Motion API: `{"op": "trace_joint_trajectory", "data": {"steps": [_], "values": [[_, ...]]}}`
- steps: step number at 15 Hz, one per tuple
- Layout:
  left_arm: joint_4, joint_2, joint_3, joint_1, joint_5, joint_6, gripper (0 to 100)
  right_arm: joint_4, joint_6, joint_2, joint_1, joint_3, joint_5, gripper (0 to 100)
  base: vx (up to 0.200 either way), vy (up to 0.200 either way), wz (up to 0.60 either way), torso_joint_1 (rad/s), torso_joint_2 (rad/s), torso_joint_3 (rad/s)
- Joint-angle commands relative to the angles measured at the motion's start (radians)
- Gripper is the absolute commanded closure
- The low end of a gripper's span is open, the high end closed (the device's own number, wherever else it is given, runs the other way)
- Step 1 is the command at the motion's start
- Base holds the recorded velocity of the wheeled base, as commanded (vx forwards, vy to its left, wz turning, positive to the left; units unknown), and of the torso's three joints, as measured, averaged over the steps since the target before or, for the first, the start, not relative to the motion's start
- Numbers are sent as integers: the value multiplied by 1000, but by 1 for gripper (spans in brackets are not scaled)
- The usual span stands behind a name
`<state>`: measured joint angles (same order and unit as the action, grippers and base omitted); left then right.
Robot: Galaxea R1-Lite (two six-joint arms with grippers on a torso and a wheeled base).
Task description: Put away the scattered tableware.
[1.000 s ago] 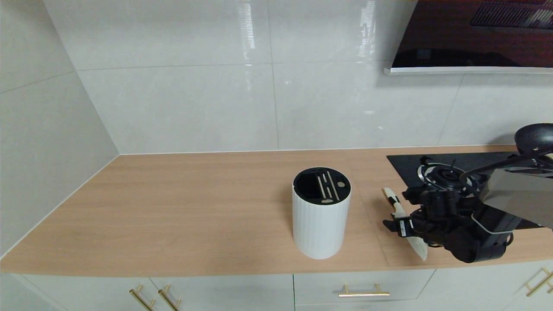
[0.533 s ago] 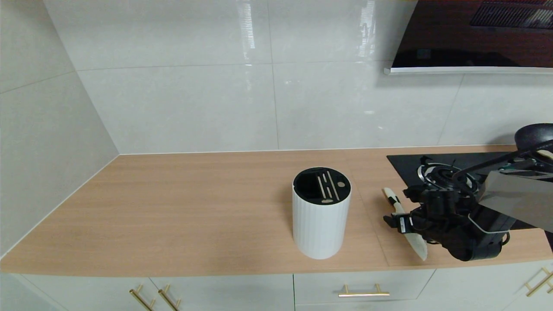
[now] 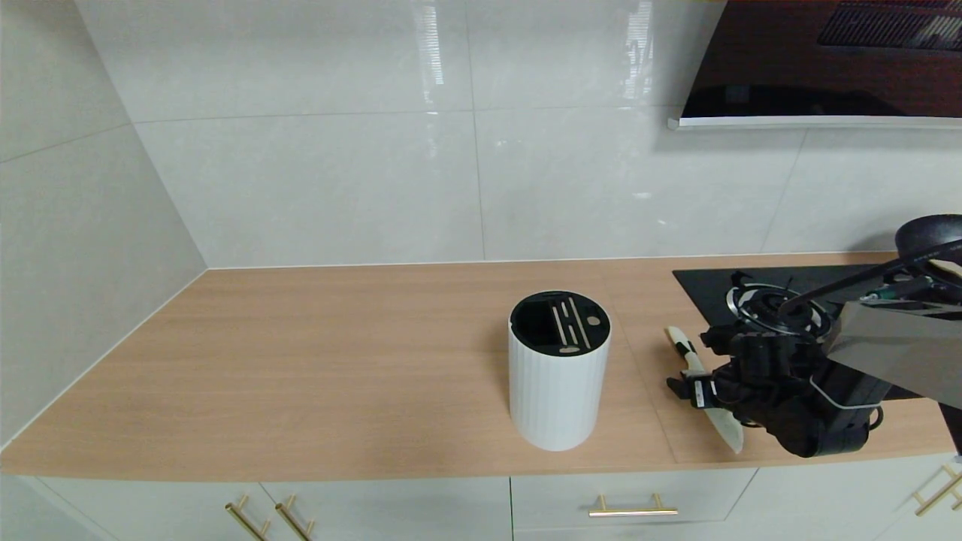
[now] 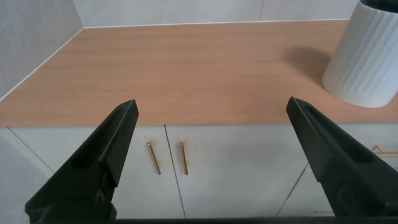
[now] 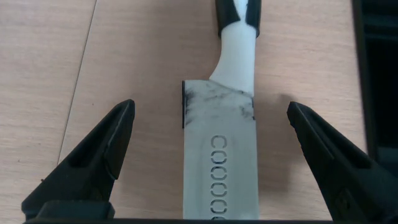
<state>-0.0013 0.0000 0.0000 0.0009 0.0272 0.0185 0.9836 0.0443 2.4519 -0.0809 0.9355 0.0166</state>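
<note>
Wooden countertop (image 3: 338,361) under a pale tiled wall (image 3: 376,150), and that's your whole stage. Your knife holder (image 3: 558,376), white and ribbed with a black slotted top, stands upright right of the countertop's middle, closer to the front edge than to the wall. Its slots look empty from the head view.

Now look between the holder and the stove (image 3: 774,300) at the right end: there's the knife (image 3: 685,355), lying flat on the wood, handle toward the wall, blade tip almost at the front edge. It lies apart from the holder.

Your right gripper (image 5: 209,112) hangs right over that blade, fingers spread wide, one on each side, with bare wood showing between each finger and the steel. It's holding nothing. In the right wrist view you see the blade's row of holes running down the middle and the white handle with its black band beyond.

Your left gripper (image 4: 211,106) is spread wide as well and empty, hanging out past the countertop's front edge, above the cabinet doors with their gold handles (image 4: 168,158), the holder off to one side.

A dark pan (image 3: 928,237) sits at the far right, and the range hood (image 3: 827,60) is above it.
</note>
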Motion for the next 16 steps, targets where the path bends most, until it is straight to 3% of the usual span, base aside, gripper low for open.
{"op": "trace_joint_trajectory", "data": {"steps": [1,3,4,13,16], "values": [[-2,2,0,1,0,0,0,1,3,-1,0,-3,0,0,0,0,0,0,0,0],[0,2,0,1,0,0,0,1,6,4,0,-3,2,0,0,0,0,0,0,0],[0,0,0,1,0,0,0,1,6,7,0,-3,2,100,0,0,0,0,0,0],[0,2,0,1,0,-2,0,1,13,25,-2,-1,5,100,0,0,0,0,0,0],[0,2,0,1,2,-19,0,29,13,-21,1,-11,23,100,0,0,0,0,0,0]]}}
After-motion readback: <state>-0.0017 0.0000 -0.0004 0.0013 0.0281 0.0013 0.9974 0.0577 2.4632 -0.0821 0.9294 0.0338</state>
